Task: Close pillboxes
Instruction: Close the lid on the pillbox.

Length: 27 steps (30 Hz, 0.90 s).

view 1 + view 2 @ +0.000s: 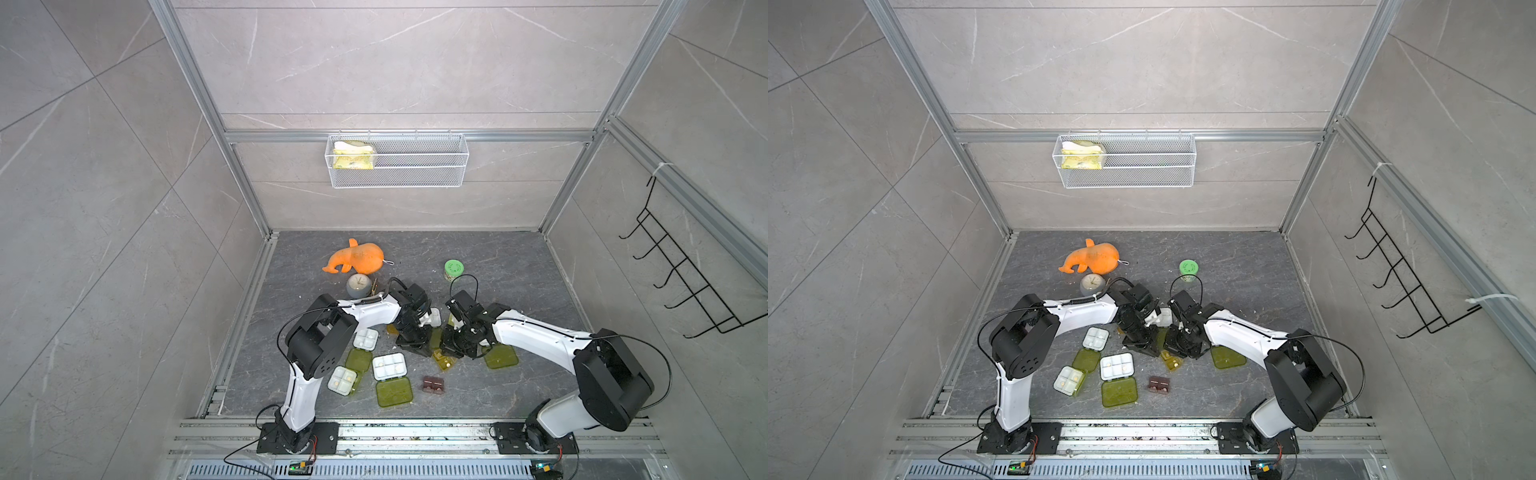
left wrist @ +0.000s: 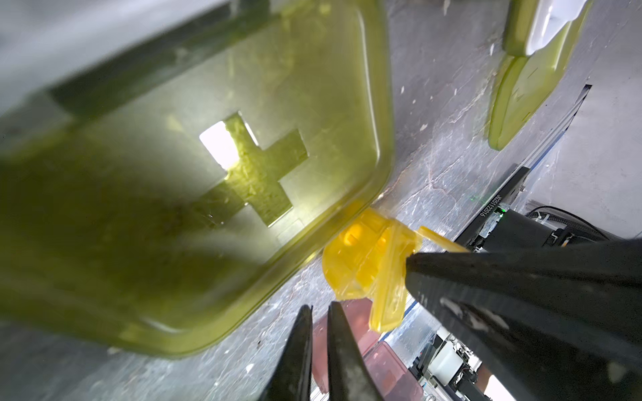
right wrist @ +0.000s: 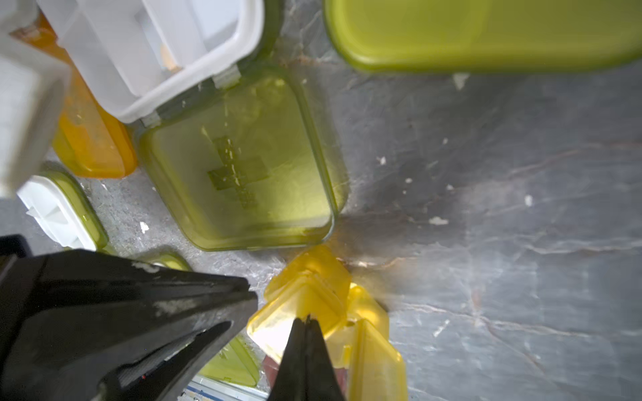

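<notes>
We read "J02311220" on a black part (image 2: pixel 492 205) lower right; left end effector (image 2: pixel 319 312) narrow, right end effector (image 3: pixel 306 321) closed beside the yellow box (image 3: pixel 305 295).

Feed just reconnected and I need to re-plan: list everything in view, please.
pillboxes: at least five, white trays, yellow-green lids open, centre front
orange-lidded pillbox: one, mostly hidden under the arms
small yellow box: one, translucent, open, between the grippers
two-cell box: one, dark brown, front
plush whale: one, orange, rear left
clock: one, grey, beside the whale
jar: one, green lid, rear
wire basket: one, white, back wall, holding a yellow packet
hook rack: one, black, right wall
left gripper: black, nearly shut, empty
right gripper: black, shut, tip against the small yellow box
</notes>
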{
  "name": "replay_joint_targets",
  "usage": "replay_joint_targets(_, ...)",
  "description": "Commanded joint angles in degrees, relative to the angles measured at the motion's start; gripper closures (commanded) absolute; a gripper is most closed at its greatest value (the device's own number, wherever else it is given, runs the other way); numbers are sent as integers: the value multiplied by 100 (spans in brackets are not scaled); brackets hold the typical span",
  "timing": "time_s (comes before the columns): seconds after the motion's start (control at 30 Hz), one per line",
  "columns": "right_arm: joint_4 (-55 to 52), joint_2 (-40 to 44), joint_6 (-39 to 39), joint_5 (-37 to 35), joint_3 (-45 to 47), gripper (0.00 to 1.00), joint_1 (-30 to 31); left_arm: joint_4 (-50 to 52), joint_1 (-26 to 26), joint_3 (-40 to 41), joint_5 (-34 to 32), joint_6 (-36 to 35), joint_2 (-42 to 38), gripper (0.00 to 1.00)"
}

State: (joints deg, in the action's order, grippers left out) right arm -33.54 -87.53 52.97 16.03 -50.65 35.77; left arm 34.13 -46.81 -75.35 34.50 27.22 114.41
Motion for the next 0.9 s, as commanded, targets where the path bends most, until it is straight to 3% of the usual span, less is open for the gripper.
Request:
replay_joint_targets(0.0, -202, -111, 49, -145, -181, 100, 36, 146, 48, 16, -40, -173, -311, 87)
replay_joint_targets(0.87, -126, -423, -68, -83, -69, 100, 79, 26, 109, 122, -84, 4, -646, 86)
